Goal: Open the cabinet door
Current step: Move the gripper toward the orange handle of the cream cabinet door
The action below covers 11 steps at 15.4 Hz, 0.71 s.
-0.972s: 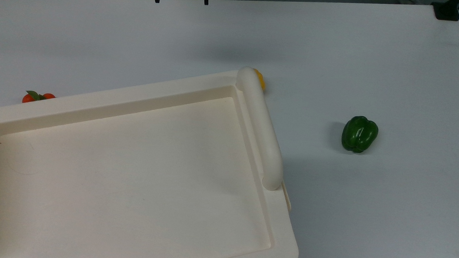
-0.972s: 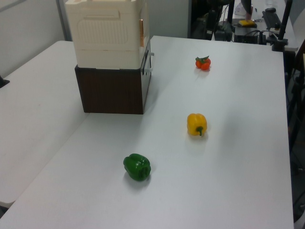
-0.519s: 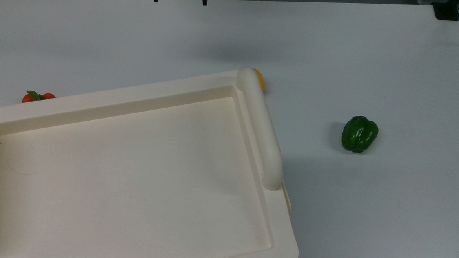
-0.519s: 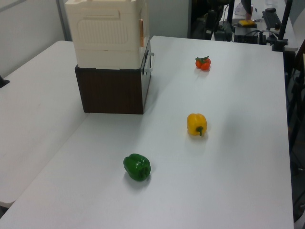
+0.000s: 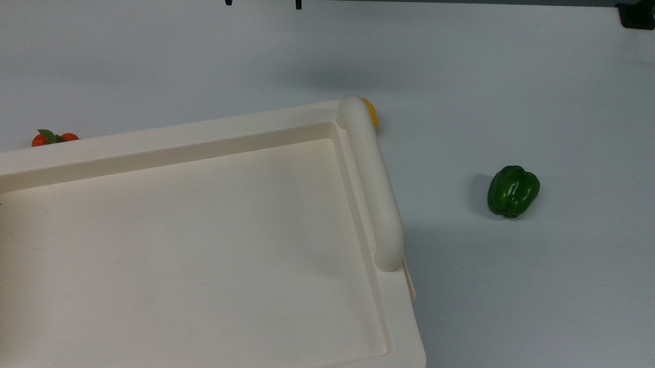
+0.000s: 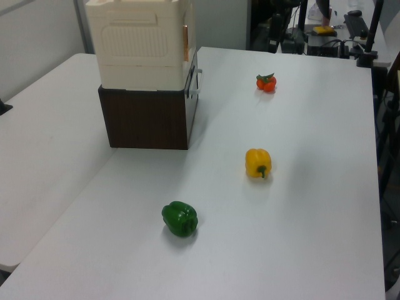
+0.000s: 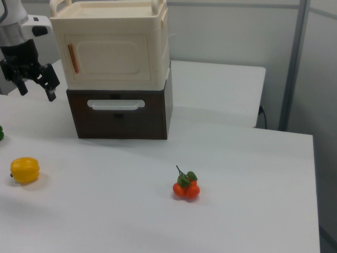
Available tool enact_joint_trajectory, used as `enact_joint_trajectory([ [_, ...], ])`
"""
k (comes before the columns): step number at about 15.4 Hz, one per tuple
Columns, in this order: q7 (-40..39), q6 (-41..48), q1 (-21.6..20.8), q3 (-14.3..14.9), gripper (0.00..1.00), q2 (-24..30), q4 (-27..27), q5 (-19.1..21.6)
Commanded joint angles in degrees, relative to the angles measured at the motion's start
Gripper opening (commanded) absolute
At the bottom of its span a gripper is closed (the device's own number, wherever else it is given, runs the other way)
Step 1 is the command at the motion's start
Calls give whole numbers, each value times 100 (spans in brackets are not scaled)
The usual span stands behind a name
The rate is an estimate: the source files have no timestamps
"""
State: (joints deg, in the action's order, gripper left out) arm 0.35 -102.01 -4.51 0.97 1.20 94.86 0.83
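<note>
Pincer (image 7: 36, 88): released, fingers spread and pointing down, hanging above the bench (image 7: 237, 211) at the right view's left, apart from the cabinet.
Door (image 7: 108, 55): shut, on the cream cabinet's front, its orange handle (image 7: 73, 58) at the edge nearest the pincer.
Drawer (image 7: 116, 104): directly beneath the door.
Risk: the slim handle invites a glancing grip; fingers could slip off, or shove the cabinet instead.

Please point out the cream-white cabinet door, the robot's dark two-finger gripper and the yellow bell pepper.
cream-white cabinet door (image 7: 108, 60): right view, panel centre.
dark two-finger gripper (image 7: 36, 90): right view, between fingertips.
yellow bell pepper (image 6: 257, 162): left view, body.
</note>
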Motion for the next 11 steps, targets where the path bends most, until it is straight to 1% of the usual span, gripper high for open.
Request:
enact_joint_trajectory([
  [1,-79,-714,11,-36,100,30,86,-21],
  [4,-35,-1574,-15,-36,100,-23,103,207],
  [5,-26,-1759,-23,-44,98,-49,94,233],
  [7,-17,-2024,11,-132,91,-172,42,242],
  [10,-9,-2735,3,-159,82,-286,59,269],
  [11,0,-2911,-15,-159,82,-339,50,330],
])
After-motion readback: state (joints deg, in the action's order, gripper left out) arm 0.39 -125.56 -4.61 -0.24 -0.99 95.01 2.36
